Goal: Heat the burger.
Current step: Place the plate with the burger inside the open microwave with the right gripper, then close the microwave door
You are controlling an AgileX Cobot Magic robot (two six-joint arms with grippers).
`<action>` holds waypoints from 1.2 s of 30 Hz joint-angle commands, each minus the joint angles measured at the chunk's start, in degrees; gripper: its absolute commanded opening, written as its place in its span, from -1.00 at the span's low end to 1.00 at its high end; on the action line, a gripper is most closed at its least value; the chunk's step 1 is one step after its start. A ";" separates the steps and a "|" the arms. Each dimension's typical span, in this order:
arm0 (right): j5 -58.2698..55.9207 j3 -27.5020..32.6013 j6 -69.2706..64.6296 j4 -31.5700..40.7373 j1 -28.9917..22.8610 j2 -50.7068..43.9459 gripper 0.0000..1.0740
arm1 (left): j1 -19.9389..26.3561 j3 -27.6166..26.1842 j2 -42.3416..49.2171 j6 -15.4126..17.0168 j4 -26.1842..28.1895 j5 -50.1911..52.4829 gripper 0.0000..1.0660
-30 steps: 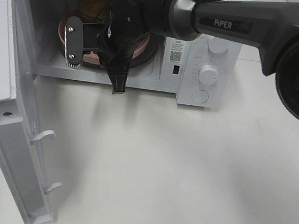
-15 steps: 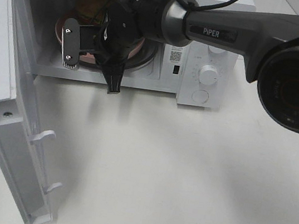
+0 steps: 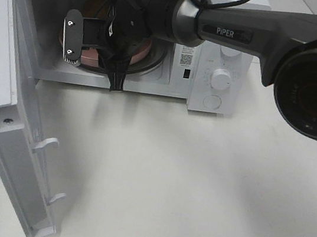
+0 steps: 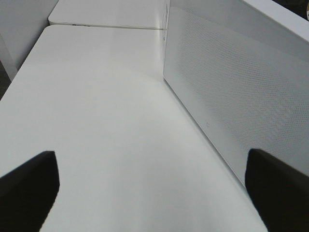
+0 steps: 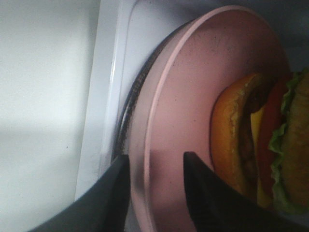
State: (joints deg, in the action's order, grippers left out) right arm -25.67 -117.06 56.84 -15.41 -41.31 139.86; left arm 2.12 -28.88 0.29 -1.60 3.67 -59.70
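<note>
The small round burger (image 5: 251, 145), with its golden bun, lettuce and cheese, sits on a wide pink round plate (image 5: 193, 72) inside the open white microwave oven (image 3: 228, 51). Loading looks all but done. The right claw (image 5: 155, 155) reaches into the microwave's cavity with its jaws partly apart astride the plate's rim, apparently gripping nothing.

The next move calls for backing that claw straight out of the microwave without nudging the plate. Then the white door (image 3: 16, 151), swung wide at the microwave's front left, must be shut and the round white dials (image 3: 221, 79) on its control panel set. Until it leaves, the right arm blocks the doorway.

The left claw (image 4: 152, 186) hangs wide open and empty over the white desk (image 3: 195, 189), beside the microwave.
</note>
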 commanded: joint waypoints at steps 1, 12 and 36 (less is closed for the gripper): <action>-1.38 -0.11 -1.55 -0.34 0.06 -0.29 -0.21 | 0.11 0.06 1.20 0.00 0.06 0.23 0.87; -3.27 0.40 -6.76 -0.34 -0.06 -1.03 -0.14 | 0.11 0.06 1.20 0.00 0.06 0.23 0.87; 16.16 27.90 -6.93 -4.93 -0.06 -16.73 0.42 | 0.11 0.06 1.20 0.00 0.06 0.23 0.87</action>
State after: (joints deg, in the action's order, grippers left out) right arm -10.89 -89.78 50.65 -19.54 -41.31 124.22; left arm 2.12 -28.88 0.29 -1.60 3.67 -59.70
